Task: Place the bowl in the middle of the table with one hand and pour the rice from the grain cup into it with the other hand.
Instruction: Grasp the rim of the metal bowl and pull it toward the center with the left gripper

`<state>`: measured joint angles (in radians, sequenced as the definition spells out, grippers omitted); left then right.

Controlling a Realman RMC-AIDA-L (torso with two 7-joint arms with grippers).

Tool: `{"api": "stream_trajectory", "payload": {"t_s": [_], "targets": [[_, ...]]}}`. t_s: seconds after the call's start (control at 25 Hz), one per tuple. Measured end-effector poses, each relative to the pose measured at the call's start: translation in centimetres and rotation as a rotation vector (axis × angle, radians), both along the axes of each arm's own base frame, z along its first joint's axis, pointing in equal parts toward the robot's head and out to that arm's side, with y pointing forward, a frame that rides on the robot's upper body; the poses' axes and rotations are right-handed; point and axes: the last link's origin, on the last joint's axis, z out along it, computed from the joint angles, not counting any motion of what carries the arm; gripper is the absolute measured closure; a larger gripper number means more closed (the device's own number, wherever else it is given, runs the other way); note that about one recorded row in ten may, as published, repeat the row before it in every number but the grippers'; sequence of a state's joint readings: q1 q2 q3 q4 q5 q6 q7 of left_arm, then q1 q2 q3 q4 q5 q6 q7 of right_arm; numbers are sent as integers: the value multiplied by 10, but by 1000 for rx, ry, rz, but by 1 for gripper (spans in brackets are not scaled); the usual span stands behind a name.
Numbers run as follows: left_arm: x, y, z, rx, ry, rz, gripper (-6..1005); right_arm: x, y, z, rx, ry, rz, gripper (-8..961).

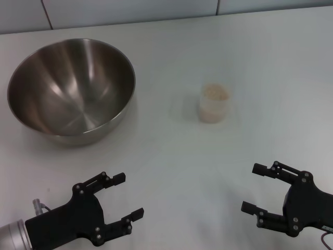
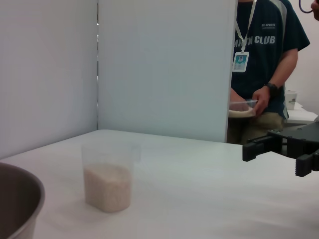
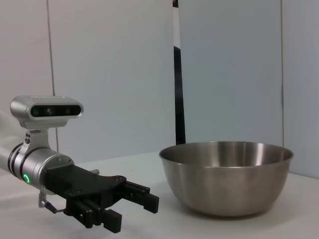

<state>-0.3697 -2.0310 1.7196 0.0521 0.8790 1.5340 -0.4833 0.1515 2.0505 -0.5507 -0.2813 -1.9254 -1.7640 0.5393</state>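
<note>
Both grippers, left (image 1: 118, 198) and right (image 1: 263, 188), hover spread wide over the table's (image 1: 171, 166) near edge, holding nothing. Bowl (image 1: 72, 89) sits toward the far-left corner, not yet centred. Cup (image 1: 214, 103) of rice (image 1: 215, 93) waits right of centre, probably for the right gripper.

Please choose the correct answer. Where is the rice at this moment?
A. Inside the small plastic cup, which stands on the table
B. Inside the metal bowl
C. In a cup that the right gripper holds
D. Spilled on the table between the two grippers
A: the rice fills the lower part of the grain cup, which stands upright on the table, while the bowl is empty and both grippers are open and hold nothing.
</note>
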Motion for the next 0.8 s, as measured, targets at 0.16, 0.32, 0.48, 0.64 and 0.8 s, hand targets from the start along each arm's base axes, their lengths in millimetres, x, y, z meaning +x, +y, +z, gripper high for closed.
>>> {"api": "stream_trajectory", "payload": {"t_s": [0.16,0.32,0.48,0.64,0.8], "targets": [[0,0,0,-1,0,1,203,0,0,0,0,0,0,182],[0,0,1,-1,-1,0,204,0,0,0,0,-1,1,184],[3,-1,8,10,-40,-18,203,0,1,0,0,-1,2,186],[11,9,30,107,-139,-26,204,0,2,-1,-2,-7,2,188],[17,26,51,144,-205,10,237,0,2,-2,-5,-11,0,190]]}}
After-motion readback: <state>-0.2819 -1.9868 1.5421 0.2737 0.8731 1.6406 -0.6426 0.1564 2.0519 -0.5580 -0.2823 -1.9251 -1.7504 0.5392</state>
